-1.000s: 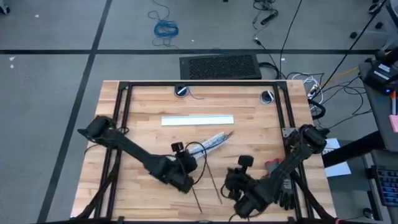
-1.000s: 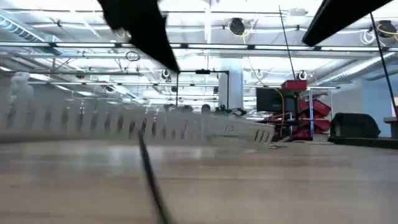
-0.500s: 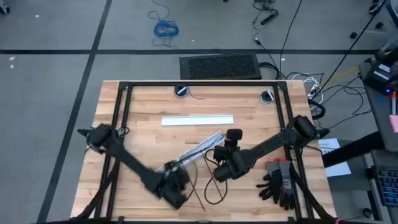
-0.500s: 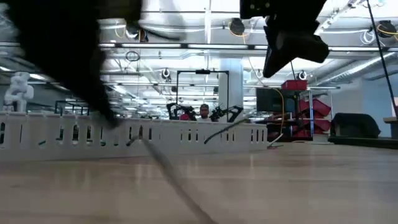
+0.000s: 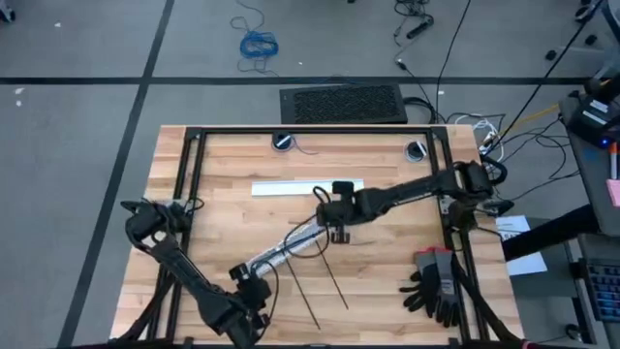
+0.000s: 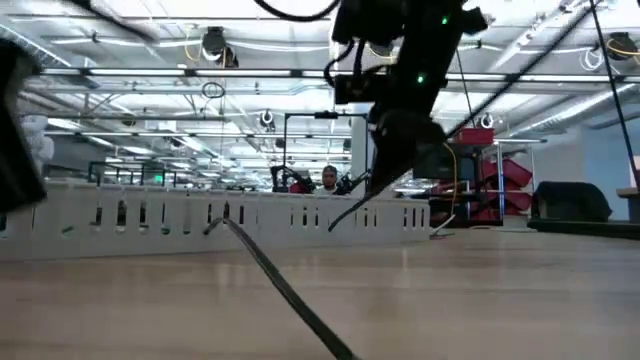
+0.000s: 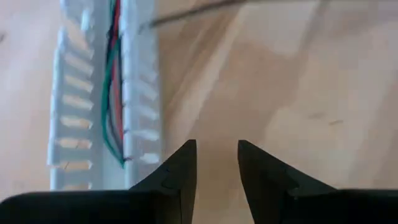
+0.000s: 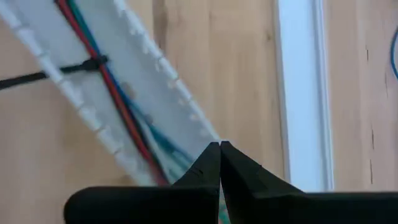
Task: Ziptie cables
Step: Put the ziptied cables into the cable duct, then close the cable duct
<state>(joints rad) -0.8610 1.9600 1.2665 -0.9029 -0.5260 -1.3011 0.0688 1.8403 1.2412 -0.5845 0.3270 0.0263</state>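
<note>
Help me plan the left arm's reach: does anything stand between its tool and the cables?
Nothing lies on the bare wood between the open left tool and the cables. The cables do sit in the channel of a white slotted strip, whose walls flank them on both sides.

No text, label, brand or number can be read in any view. The room's far signs are too blurred.

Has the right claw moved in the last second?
Yes. The right claw went from the table's near edge up toward the white strip.
</note>
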